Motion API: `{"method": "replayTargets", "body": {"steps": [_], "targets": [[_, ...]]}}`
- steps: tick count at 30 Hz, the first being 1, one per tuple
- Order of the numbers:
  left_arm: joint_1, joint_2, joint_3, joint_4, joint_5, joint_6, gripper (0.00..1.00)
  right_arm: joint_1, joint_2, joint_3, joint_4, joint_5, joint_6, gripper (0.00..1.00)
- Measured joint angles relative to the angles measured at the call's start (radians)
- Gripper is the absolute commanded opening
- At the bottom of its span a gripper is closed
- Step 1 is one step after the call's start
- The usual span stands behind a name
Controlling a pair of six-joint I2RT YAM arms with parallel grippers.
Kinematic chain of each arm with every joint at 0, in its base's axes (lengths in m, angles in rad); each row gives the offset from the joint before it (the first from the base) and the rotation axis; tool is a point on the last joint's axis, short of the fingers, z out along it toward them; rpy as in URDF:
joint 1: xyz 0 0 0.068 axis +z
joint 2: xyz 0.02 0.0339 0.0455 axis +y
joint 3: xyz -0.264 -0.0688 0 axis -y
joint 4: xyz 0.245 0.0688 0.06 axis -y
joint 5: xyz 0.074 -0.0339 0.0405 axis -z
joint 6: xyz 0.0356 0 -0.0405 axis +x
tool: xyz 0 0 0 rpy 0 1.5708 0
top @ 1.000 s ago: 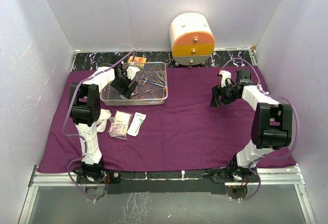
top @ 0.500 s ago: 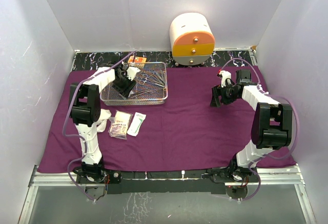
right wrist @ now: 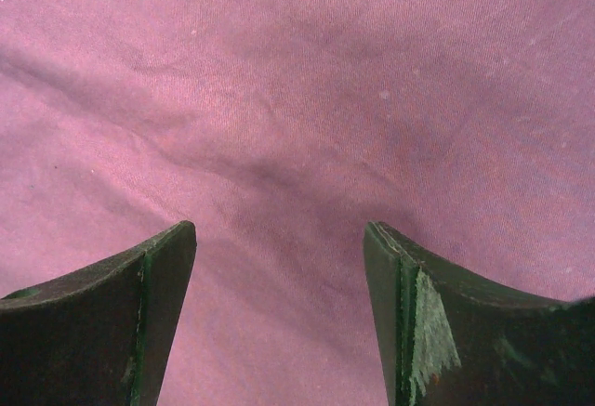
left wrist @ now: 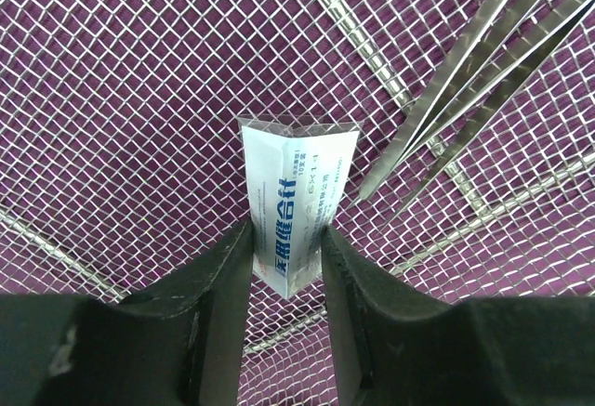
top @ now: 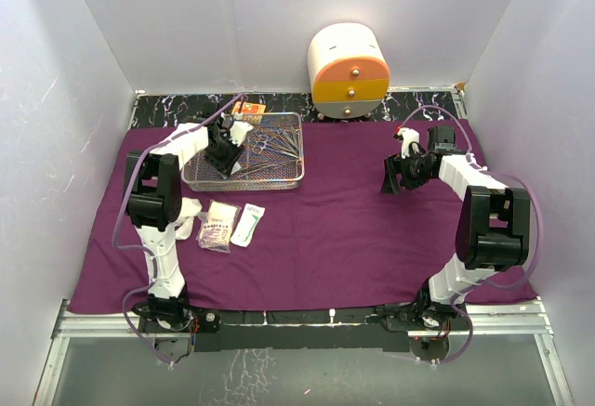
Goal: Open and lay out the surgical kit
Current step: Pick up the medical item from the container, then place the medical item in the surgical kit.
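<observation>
One packet [left wrist: 296, 203] between left jaws

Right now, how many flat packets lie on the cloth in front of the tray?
2: a tan packet and a white packet, side by side; the left arm may hide others.

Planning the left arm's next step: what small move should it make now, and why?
Probably lift straight up. The left tool is shut on a small packet inside the mesh tray, tweezers lying close beside it; rising clears the tray wall before carrying it to the other packets on the cloth.
</observation>
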Motion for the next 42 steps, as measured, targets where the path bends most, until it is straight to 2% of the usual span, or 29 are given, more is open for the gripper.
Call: {"method": "replayTargets", "body": {"steps": [13, 26, 29, 35, 42], "targets": [[0.002, -0.034, 0.005, -0.05, -0.042, -0.024, 0.27, 0.0, 0.0, 0.0, 0.0, 0.0, 0.0, 0.72], [-0.002, -0.219, 0.063, -0.162, 0.021, -0.124, 0.28, 0.0, 0.0, 0.0, 0.0, -0.001, 0.0, 0.72], [-0.032, -0.344, -0.013, -0.18, 0.038, -0.158, 0.28, 0.0, 0.0, 0.0, 0.0, -0.001, 0.0, 0.72], [-0.209, -0.573, -0.246, -0.209, 0.055, -0.211, 0.28, 0.0, -0.013, 0.0, -0.001, -0.001, 0.0, 0.72], [-0.246, -0.607, -0.423, -0.219, 0.053, -0.226, 0.28, 0.0, -0.069, 0.0, 0.001, 0.0, 0.0, 0.73]]}}
